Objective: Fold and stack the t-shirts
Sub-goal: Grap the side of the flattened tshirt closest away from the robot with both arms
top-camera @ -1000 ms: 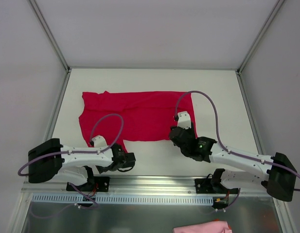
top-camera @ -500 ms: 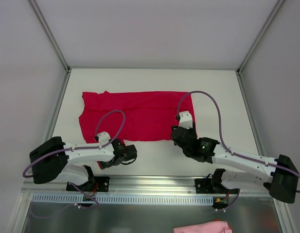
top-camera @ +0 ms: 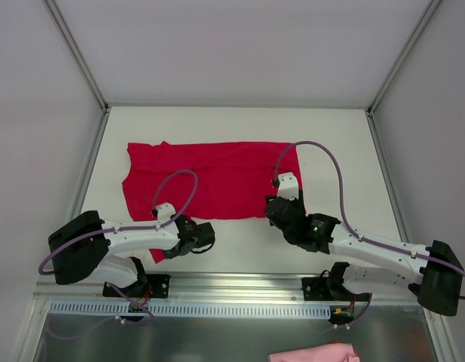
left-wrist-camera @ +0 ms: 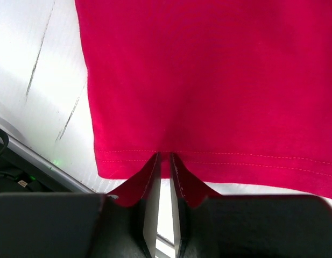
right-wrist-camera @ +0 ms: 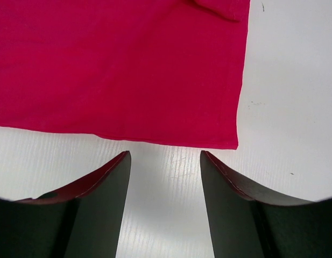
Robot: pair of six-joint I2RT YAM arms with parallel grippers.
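Left wrist: left gripper [left-wrist-camera: 166,156] narrow, pinching t-shirt [left-wrist-camera: 209,80] hem at 6 o'clock; right gripper [right-wrist-camera: 164,155] wide, just short of cloth

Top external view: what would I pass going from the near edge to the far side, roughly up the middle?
Pale pink crumpled cloth → silvery metal rail → crimson-red soft cloth t-shirt, spread flat → bare white tabletop.
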